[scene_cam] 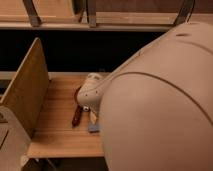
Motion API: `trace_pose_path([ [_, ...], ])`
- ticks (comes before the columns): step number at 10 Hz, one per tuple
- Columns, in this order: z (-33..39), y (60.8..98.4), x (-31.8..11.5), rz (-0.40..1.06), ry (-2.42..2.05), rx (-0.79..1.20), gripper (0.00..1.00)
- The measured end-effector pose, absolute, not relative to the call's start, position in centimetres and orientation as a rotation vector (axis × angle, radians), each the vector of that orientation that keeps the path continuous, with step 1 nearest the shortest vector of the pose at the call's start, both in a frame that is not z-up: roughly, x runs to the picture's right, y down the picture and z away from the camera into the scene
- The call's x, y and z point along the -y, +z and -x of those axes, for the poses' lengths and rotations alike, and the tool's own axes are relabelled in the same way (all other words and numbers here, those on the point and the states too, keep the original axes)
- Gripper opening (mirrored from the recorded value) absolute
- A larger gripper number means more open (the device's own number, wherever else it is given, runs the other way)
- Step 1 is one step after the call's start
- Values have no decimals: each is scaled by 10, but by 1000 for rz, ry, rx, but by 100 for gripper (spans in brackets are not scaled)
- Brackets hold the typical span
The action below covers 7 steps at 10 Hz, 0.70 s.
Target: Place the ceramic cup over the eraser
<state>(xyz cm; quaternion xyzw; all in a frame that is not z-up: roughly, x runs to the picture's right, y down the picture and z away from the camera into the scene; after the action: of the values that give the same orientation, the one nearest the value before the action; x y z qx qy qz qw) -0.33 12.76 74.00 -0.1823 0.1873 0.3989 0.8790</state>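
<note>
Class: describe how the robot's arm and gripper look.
The arm is a smooth cream shell with a curved seam, bulbous, narrowing to a rounded tip. No cables or markings show. The gripper shows at that tip, over the wooden shelf.

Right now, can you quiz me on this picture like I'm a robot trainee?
1. True or false: the cup already covers the eraser.
2. Which lies nearer the wooden panel? A the handle B the eraser
3. Where is the gripper?
Key
1. False: the eraser shows uncovered on the table.
2. A.
3. Just left of centre; the big arm blocks the right side of the view.
</note>
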Motion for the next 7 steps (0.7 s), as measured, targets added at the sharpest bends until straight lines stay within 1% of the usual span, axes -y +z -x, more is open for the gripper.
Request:
trace_pose_path([
  [4, -15, 709, -98, 252, 870, -448, 80],
  [7, -24, 708, -76, 250, 1038, -384, 80],
])
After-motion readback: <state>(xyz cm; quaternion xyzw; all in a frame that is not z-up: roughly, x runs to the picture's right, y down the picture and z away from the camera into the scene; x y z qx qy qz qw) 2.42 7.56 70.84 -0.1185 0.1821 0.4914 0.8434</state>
